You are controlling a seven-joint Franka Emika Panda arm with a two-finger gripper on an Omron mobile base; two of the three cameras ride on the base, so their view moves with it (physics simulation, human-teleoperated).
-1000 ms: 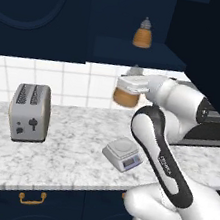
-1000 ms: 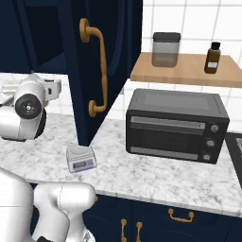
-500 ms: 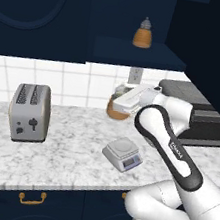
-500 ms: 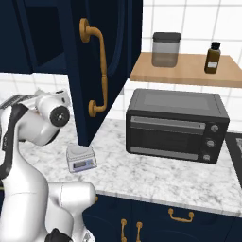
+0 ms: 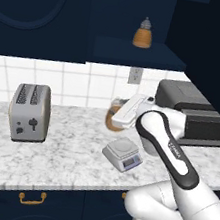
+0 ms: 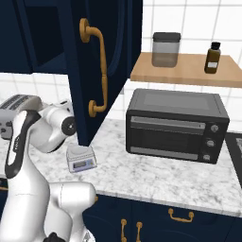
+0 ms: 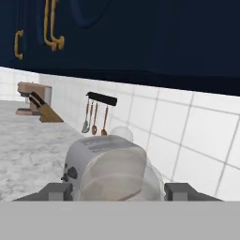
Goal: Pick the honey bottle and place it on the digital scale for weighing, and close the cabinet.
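Above the tabletop (image 5: 63,160), the cabinet (image 6: 118,47) stands with its navy door swung out over the work area. Its long gold handle (image 6: 97,71) faces the room, and the door has to stay open while the shelf inside is being emptied, so closing it is not yet done. Below the wooden shelf, a black toaster oven (image 6: 175,125) sits against the tiled wall. The silver toaster (image 5: 29,111) stands well to the other side, which leaves open marble between them.

On that open patch lies the digital scale (image 5: 123,154), flat and light grey, with its round plate bare and its display sloping toward the front edge. That makes it easy to reach from above.

The honey bottle (image 5: 112,118) is off the shelf and in the air, behind and slightly above the scale. It shows as an amber, ribbed curve, largely hidden by the white hand. A twin bottle (image 5: 143,34) with a grey conical cap remains on the cabinet shelf.

The pincer (image 7: 119,191) appears clamped on the honey bottle. In the hand view its dark tips flank a pale rounded shape at very close range, and the toaster lies beyond. I judge the carry nearly over, with lowering onto the plate next.
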